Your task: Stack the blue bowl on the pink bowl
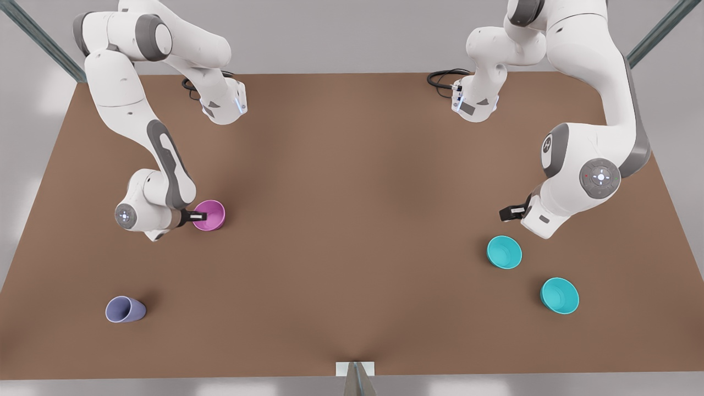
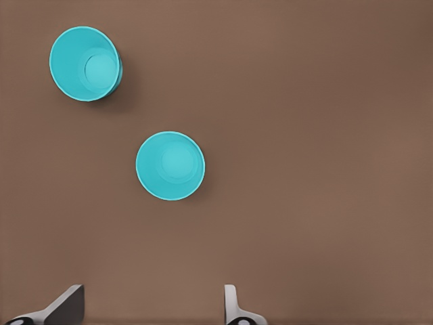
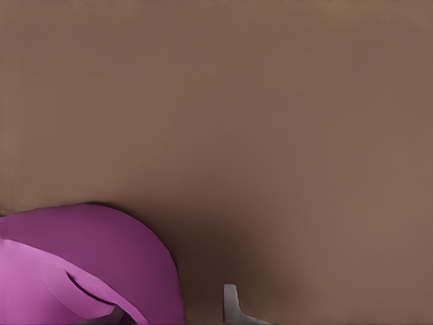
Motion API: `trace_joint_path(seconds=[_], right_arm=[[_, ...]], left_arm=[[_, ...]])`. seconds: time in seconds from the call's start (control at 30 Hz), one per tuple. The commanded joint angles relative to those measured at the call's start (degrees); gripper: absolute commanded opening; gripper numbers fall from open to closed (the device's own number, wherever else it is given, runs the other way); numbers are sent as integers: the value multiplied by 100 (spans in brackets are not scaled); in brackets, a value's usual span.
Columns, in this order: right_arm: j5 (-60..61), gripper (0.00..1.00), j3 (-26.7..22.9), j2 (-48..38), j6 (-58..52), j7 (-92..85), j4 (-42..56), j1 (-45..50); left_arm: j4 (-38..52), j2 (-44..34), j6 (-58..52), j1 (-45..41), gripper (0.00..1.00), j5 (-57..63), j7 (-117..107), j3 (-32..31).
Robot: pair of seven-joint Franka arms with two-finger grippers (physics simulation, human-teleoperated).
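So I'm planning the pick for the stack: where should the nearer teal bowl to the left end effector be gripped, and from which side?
Grip the teal bowl by its rim, coming from above: it sits upright, mouth up. The open left end effector hovers beside it.

Even, diffuse light; soft shadows.

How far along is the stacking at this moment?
Nothing is stacked yet. Both teal bowls sit apart on the table; the nearer blue bowl is untouched, with the left gripper open above and beside it. The right gripper is at the pink bowl's rim, one finger outside the wall; the grip is unclear. Left: grasp the blue bowl, carry it over, set it in the pink one.
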Motion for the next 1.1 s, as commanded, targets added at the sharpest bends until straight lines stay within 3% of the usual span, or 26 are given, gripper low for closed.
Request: trace_joint_path(seconds=[0.0,0.07,0.2,0.27,0.3,0.43,0.47,0.53,0.67,0.7,0.73,0.77,0.87,1.0,1.07], right_arm=[[-48,27,16,-31,-59,-15,56,12],[-48,21,25,-22,-130,-15,135,47],[207,21,305,22,-621,2,889,239],[1752,21,341,303,-736,20,1769,1197],[2413,21,323,698,-526,212,2454,1751],[2352,21,280,2684,406,2471,5320,3395],[2343,21,279,2992,625,3007,5610,3685],[2369,21,288,3291,1512,3376,5646,3984],[2360,21,280,3617,1619,3412,5778,4072],[2360,21,279,3669,1619,3412,5778,4072],[2360,30,271,3678,1619,3430,5778,4072],[2352,100,271,3678,1610,3517,5778,4072],[2431,100,279,3582,1356,3623,5839,4063],[2817,100,288,2651,214,4712,5822,3642],[2669,100,201,2246,-1042,4827,5795,3062]], left_arm=[[3,-5,-4,9,100,4,-55,-1],[3,-14,-4,0,100,4,-55,-1],[11,-14,-74,0,100,4,-64,-1],[3,-14,-74,0,100,4,-64,-1],[3,-14,-74,0,100,4,-64,-1],[12,-23,-118,-35,100,-171,-90,-378],[12,-14,-100,0,100,-505,-90,-370],[20,-14,-83,53,100,-514,85,-361],[29,21,-31,588,100,-391,2651,-326],[55,353,285,765,100,-400,2766,-326],[432,820,523,826,100,-400,2793,-317],[486,1013,707,931,100,-409,3133,-317],[1418,2182,953,1301,100,-435,4066,-317],[1146,2657,1385,1380,100,-866,4593,-308],[1093,2983,1394,1503,100,-848,4955,-282]])
